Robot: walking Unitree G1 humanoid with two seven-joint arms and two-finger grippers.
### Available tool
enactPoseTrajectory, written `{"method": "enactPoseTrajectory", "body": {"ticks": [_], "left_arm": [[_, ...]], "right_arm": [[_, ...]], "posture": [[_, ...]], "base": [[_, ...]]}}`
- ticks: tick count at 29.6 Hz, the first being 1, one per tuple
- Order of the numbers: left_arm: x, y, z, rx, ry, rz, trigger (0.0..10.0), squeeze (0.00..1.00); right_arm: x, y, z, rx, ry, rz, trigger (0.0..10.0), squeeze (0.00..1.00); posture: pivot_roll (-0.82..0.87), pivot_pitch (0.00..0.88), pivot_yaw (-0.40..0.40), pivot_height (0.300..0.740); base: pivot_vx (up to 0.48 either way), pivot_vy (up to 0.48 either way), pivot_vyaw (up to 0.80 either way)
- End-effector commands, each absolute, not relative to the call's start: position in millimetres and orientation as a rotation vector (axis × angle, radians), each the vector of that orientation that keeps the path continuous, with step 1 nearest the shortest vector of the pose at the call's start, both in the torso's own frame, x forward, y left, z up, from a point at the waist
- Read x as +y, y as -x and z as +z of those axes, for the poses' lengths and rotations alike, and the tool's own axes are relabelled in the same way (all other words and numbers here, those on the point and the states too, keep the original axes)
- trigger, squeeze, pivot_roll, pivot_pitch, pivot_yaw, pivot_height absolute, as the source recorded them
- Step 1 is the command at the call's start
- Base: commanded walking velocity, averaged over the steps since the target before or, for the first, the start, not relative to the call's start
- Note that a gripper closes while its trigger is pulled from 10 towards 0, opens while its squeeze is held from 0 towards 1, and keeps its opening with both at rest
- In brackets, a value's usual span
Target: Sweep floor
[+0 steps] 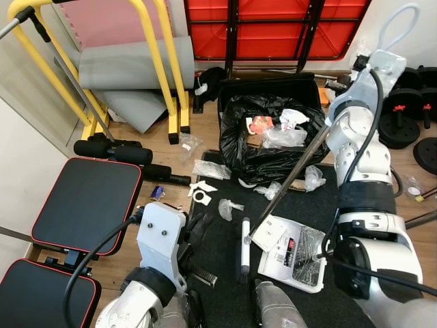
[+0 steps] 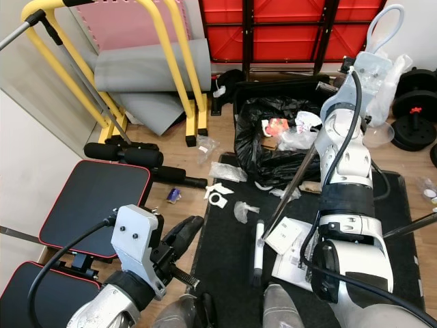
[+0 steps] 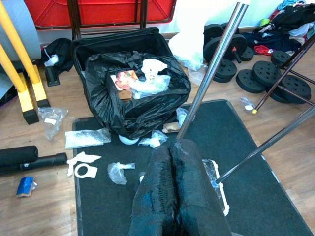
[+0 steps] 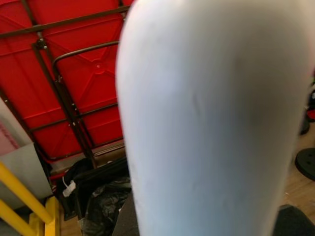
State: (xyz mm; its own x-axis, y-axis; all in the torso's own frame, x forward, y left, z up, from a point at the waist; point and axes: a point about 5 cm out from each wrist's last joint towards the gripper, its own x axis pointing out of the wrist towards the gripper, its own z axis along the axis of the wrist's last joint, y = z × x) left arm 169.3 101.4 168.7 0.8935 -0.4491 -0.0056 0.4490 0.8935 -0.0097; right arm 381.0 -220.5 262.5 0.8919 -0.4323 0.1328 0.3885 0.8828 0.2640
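A broom with a white and black head (image 1: 244, 256) rests on the black mat (image 1: 225, 290). Its metal pole (image 1: 287, 181) slants up to my raised right gripper (image 2: 355, 68), which is shut on the handle; a pale rounded surface (image 4: 211, 118) blocks the right wrist view. A white dustpan (image 1: 293, 256) lies beside the head, its thin handle (image 3: 266, 142) running off to the right. My left gripper (image 3: 172, 150) is shut and empty, high over the mat's left edge. Crumpled plastic (image 1: 229, 207), a clear bag (image 1: 210, 169) and white scraps (image 1: 200, 192) lie before the black trash bag (image 1: 263, 154).
A black weight bench (image 1: 85, 205) with foam rollers stands at the left, with a yellow frame (image 1: 160, 68) and grey mats behind it. Weight plates (image 1: 403, 109) lie at the right. A red panel (image 1: 273, 27) stands behind the bin. A small blue item (image 1: 158, 193) lies on the wood floor.
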Motion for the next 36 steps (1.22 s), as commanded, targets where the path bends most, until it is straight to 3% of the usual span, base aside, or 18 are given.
{"method": "enactPoseTrajectory", "body": {"ticks": [1, 18, 29, 36], "left_arm": [[102.2, -166.3, 167.1, 0.027, 0.005, -0.458, 10.0, 0.0], [101.5, -167.8, 166.9, 0.026, 0.013, -0.463, 10.0, 0.0], [100.6, -169.5, 166.4, 0.024, 0.016, -0.465, 10.0, 0.0], [100.3, -169.9, 166.8, 0.022, 0.014, -0.473, 10.0, 0.0]], "right_arm": [[-223.7, -378.8, 275.8, -0.267, -0.25, -0.441, 10.0, 0.0], [-221.0, -370.1, 317.1, -0.35, -0.089, -0.496, 10.0, 0.0], [-212.3, -374.5, 314.3, -0.295, -0.156, -0.447, 10.0, 0.0], [-200.0, -375.3, 321.6, -0.347, -0.257, -0.296, 10.0, 0.0]], "posture": [[-0.1, 0.278, 0.019, 0.74], [-0.11, 0.274, 0.017, 0.74], [-0.12, 0.269, 0.016, 0.74], [-0.12, 0.269, 0.016, 0.74]], "base": [[0.0, 0.0, 0.0], [0.0, 0.0, 0.0], [0.0, 0.0, 0.0], [0.0, 0.0, 0.0]]}}
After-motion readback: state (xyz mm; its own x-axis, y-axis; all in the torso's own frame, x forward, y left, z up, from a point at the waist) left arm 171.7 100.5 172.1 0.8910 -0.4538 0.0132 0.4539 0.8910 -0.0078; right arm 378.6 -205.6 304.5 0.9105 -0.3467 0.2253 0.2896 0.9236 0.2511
